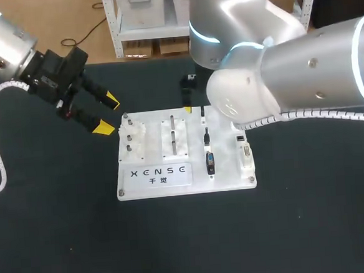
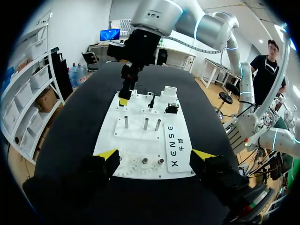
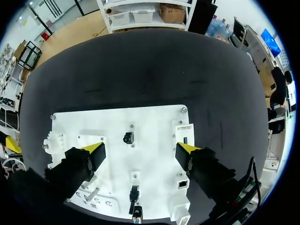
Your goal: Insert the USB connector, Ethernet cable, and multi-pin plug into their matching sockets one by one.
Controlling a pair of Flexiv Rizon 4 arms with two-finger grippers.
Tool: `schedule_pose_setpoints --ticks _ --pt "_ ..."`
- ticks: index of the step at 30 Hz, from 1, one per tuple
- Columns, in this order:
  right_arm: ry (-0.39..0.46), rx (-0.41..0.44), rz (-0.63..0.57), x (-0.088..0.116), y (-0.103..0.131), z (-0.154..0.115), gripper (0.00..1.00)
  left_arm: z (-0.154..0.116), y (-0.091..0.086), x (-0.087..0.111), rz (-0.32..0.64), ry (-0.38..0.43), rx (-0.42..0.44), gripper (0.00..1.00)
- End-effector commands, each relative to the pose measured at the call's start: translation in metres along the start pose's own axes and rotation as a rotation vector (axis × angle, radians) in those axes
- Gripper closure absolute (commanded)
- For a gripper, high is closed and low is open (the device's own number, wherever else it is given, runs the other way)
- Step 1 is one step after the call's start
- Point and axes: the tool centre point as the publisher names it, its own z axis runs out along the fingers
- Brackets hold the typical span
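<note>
The plugs stood in a line on the right half of a white board (image 1: 226, 181): a black plug with a blue part (image 1: 210, 163) nearest the front edge, and a smaller black plug (image 1: 206, 137) just behind it. Which was the USB, which the Ethernet and which the multi-pin could not be told at this size. Farther back in the same line sat a small round black fitting (image 3: 127, 138), perhaps a socket. Beside the plugs, at the board's right edge, a white block (image 1: 244, 152) carried what looked like the matching openings.

These plugs were probably light, hard plastic shells, stiff and rather smooth, so they would weigh nothing but could twist or slide between the fingers. The best hold was likely across the two flat sides of the shell, low enough to be square, with the mating end left free. The pins inside would likely bend if pushed in crooked, so a straight, gentle press seemed wise.

The right hand (image 3: 139, 151) hung over the board with its fingers spread wide and nothing in them, the plugs lying nearer the wrist than the fingertips. The left hand (image 1: 105, 112) was also wide and empty, over the dark surface (image 1: 51, 233) just off the board's far left corner.
</note>
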Motion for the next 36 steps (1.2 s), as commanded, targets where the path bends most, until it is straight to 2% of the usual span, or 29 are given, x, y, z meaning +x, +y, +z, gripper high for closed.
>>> schedule_pose_setpoints --ticks 1,10,13,15,20,31,33,36 --pt "0.011 0.023 0.007 -0.007 0.006 0.004 0.00 0.000 0.001 0.001 0.003 -0.001 0.003 0.00" --pt "0.026 0.063 0.008 -0.011 0.010 0.009 0.00 0.000 0.001 0.001 0.003 -0.001 0.003 0.00" --pt "0.027 0.068 0.007 -0.011 0.010 0.011 0.39 0.000 0.001 0.001 0.003 -0.001 0.003 0.00" --pt "0.028 0.071 0.004 -0.010 0.010 0.012 0.50 0.000 0.001 0.001 0.003 -0.001 0.003 0.00" --pt "0.028 0.079 -0.007 -0.009 0.011 0.014 0.60 0.000 0.001 0.001 0.003 -0.001 0.003 0.00" --pt "0.032 0.086 -0.016 -0.010 0.013 0.018 0.70 0.000 0.001 0.001 0.003 -0.001 0.003 0.00" --pt "0.033 0.088 -0.016 -0.010 0.013 0.018 0.74 0.000 0.001 0.001 0.003 -0.001 0.003 0.00" --pt "0.031 0.083 -0.022 -0.010 0.014 0.018 0.87 0.000 0.001 0.001 0.003 -0.001 0.003 0.00"
